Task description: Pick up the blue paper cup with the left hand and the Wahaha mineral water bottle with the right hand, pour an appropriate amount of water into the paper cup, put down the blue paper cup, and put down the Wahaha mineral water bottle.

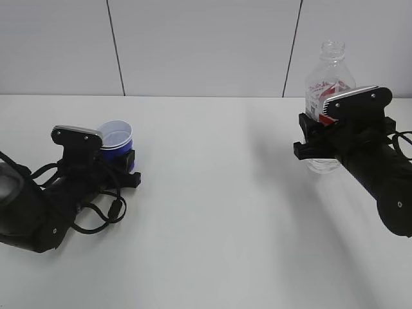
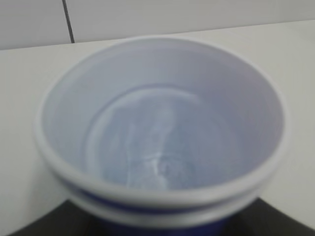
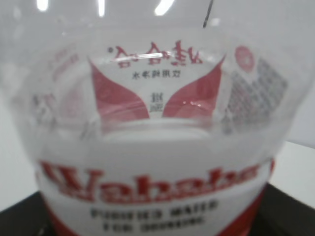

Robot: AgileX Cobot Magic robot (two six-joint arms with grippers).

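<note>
While both arms work low over it, surface: white tabletop (image 1: 206, 212) against a pale panelled wall (image 1: 206, 45).
Left hand (image 1: 119, 164): fingers grasping the blue paper cup (image 1: 116, 143), near the left edge.
Right hand (image 1: 315, 138): fingers clenched on the Wahaha mineral water bottle (image 1: 329, 74), upright near the far right corner.
Label: "Wahaha", "PURIFIED WATER".

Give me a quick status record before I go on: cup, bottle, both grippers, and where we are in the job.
cup: blue paper cup, upright at left, between the left gripper fingers
cup contents: white inside; water not discernible
bottle: Wahaha mineral water bottle, upright at right, no cap
bottle contact: right gripper at label height, around the bottle
gap: cup and bottle far apart across the white table
lifted: cannot tell
stage: both at their objects, pour already done
</note>
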